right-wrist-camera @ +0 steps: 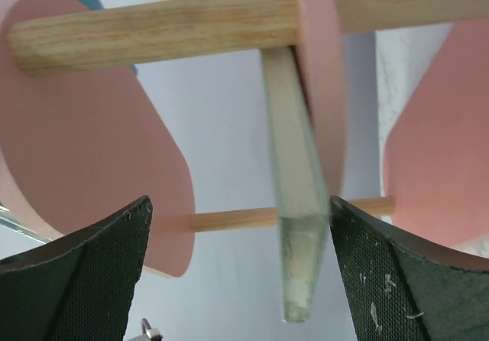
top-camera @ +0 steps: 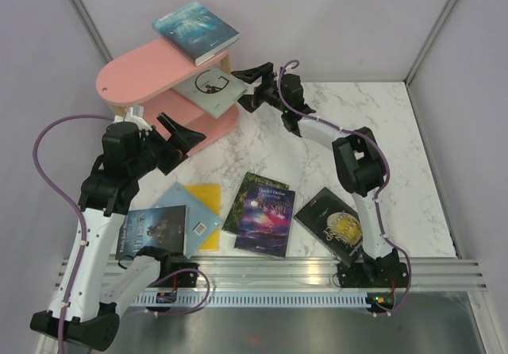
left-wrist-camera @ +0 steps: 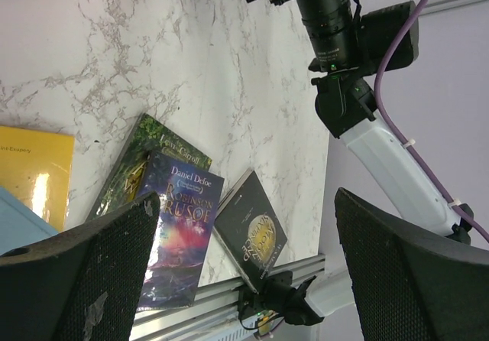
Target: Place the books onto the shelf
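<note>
Grey-white book [right-wrist-camera: 296, 226] lies on the pink shelf's [right-wrist-camera: 92, 150] middle board, its edge between my right fingers [right-wrist-camera: 84, 280], which are spread wide to either side of it. My right arm stretches long across the worktop [top-camera: 317, 148]. My left fingers [left-wrist-camera: 84, 280] gape wide too, raised near the lowest board.

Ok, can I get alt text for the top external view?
The open right gripper is at the edge of a grey-white book lying on the middle board of the pink shelf; a teal book lies on top. The left gripper, open and empty, hovers by the lowest board; other books lie on the marble table.
</note>
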### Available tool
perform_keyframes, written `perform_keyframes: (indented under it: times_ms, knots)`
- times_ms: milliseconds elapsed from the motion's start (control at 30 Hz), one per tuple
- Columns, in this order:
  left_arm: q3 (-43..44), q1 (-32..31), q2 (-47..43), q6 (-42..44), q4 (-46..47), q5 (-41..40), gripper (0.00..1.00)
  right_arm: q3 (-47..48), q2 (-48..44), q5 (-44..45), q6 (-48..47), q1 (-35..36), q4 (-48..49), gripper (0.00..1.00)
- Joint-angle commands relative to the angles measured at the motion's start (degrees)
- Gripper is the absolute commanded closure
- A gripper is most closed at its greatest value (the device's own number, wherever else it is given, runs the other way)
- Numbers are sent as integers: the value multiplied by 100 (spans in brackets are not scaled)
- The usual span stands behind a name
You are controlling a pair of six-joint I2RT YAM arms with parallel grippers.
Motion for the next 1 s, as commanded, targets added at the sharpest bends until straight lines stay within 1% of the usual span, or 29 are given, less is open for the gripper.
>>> perform_keyframes:
  times_ms: [0, 100, 300, 367, 400, 467, 500, 533, 633, 667, 700, 733, 767, 833, 867, 900, 933, 967]
  knots:
    - [49, 41, -54, 216, -1, -95, 4, -609, -392, -125, -155, -28, -23, 2]
    - [32, 41, -54, 216, -1, -95, 4, -813, -551, -317, -374, -28, -356, 2]
    - [49, 41, -107, 216, -1, -95, 4, -1445, -1043, -318, -603, -28, -437, 2]
    - [-29, 41, -115, 216, -10, -95, 4, -1725, -1368, -266, -805, -45, -446, 2]
    - [-82, 41, -107, 738, -123, 340, 4, -1858, -1508, -239, -884, -54, -446, 2]
    - [-292, 50, -124, 865, -133, 484, 4, -2183, -2087, -12, -1226, -107, -542, 2]
    - [-381, 41, -133, 892, -142, 616, 4, -2515, -2307, 50, -1393, -125, -638, 2]
    - [-451, 41, -142, 866, -133, 756, 4, -2649, -2736, 94, -1699, -160, -796, 2]
    - [-715, 41, -116, 848, -89, 1003, 3, -3176, -3599, 235, -2307, -265, -1718, 2]
    - [-872, 33, -89, 857, -46, 1065, 3, -3299, -3827, 314, -2761, -283, -2330, 2]
    - [-969, 32, -80, 875, -2, 1126, 3, -3605, -4065, 506, -2948, -309, -2623, 2]
    - [-1075, 32, -72, 901, 208, 1301, 3, -3773, -4546, 630, -3159, -309, -2904, 2]
    - [-1328, 15, 7, 962, 297, 1398, 3, -4141, -5029, 831, -3405, -301, -3534, 2]
    - [-1628, -46, 156, 1041, 629, 1696, 3, -4608, -5506, 999, -3521, -301, -3995, 2]
    - [-1908, -73, 261, 1085, 719, 1794, 3, -4845, -5735, 1070, -3565, -301, -4432, 2]
    - [-2033, -90, 463, 1120, 798, 1882, 3, -5326, -6189, 1157, -3591, -292, -4619, 2]
    - [-2147, -178, 560, 1138, 1068, 2030, 3, -5592, -6420, 1141, -3566, -292, -4725, 2]
    - [-2357, -239, 640, 1147, 1184, 2049, 3, -6134, -6640, 1106, -3513, -283, -4848, 2]
